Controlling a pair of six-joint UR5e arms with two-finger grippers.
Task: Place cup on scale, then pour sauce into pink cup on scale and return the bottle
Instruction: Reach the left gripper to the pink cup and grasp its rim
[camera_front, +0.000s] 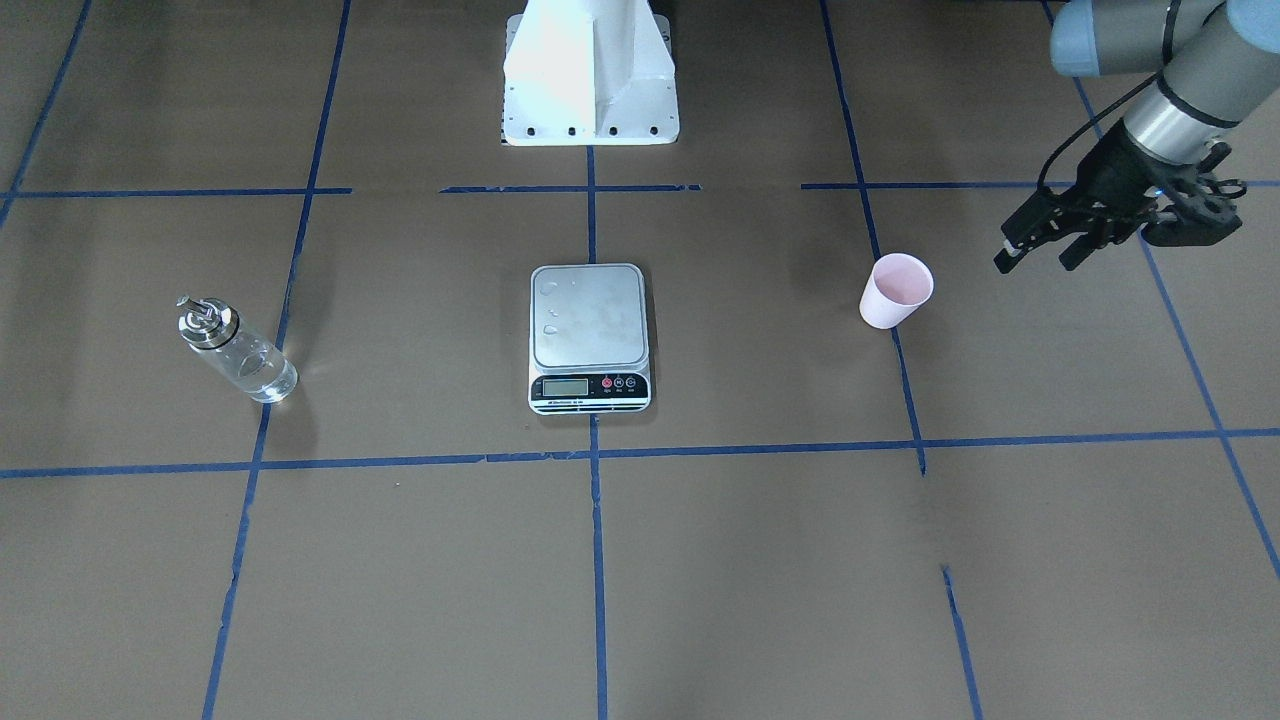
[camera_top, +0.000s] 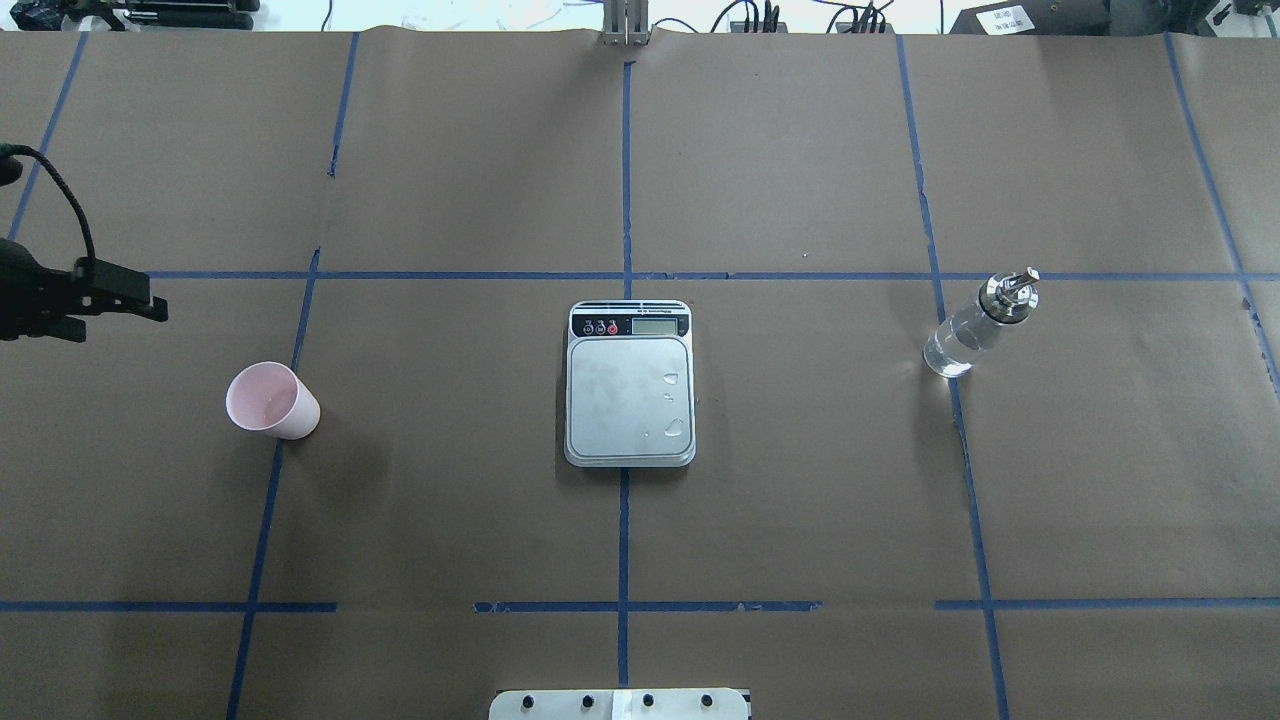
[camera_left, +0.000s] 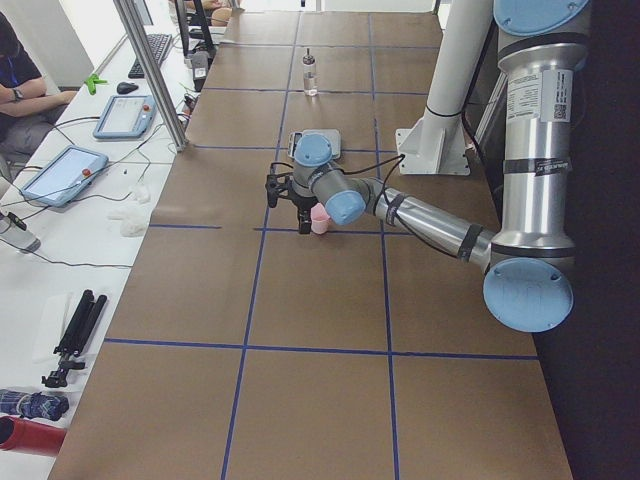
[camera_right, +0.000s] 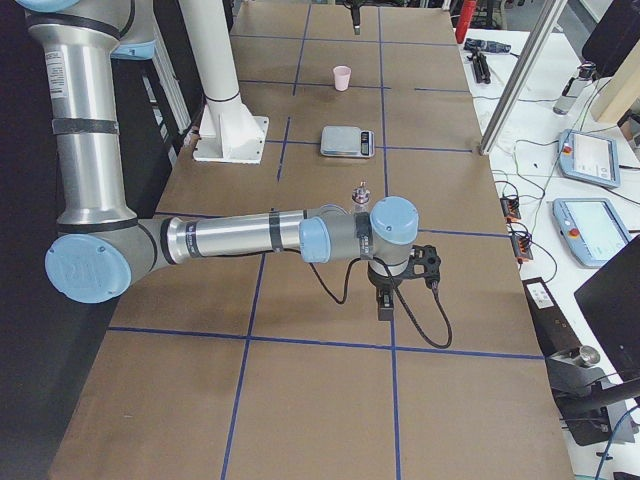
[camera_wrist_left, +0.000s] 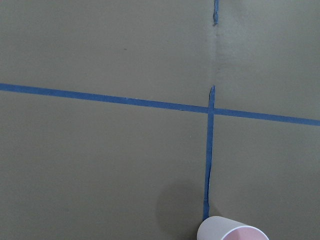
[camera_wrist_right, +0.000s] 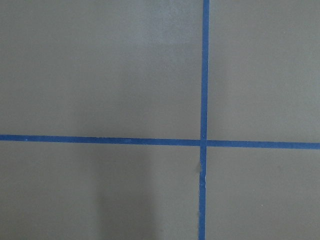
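Counted one small pale pink tapered paper cup (camera_front: 897, 291), one flat square steel-topped digital scale (camera_front: 589, 335), one small clear glass bottle with a metal pour spout (camera_front: 236, 350), two tools. Noted clear colourless sauce (camera_front: 262, 375) inside the bottle.

Found the cup upright on the surface (camera_front: 760, 560), well apart from the scale on the robot's left, off its platform. Found the bottle upright, well apart from the scale on the opposite side.

Saw left tool (camera_front: 1040, 255) near the cup, on its side away from the scale, not touching, fingers spread, gripping nothing. Saw right tool (camera_right: 385, 300) from the side only, beyond the bottle from the scale, fingers spread.

Recorded brown paper surface gridded with blue tape lines (camera_front: 597, 560), white robot base (camera_front: 590, 80) behind the scale, tablets (camera_left: 62, 172) on a side bench.
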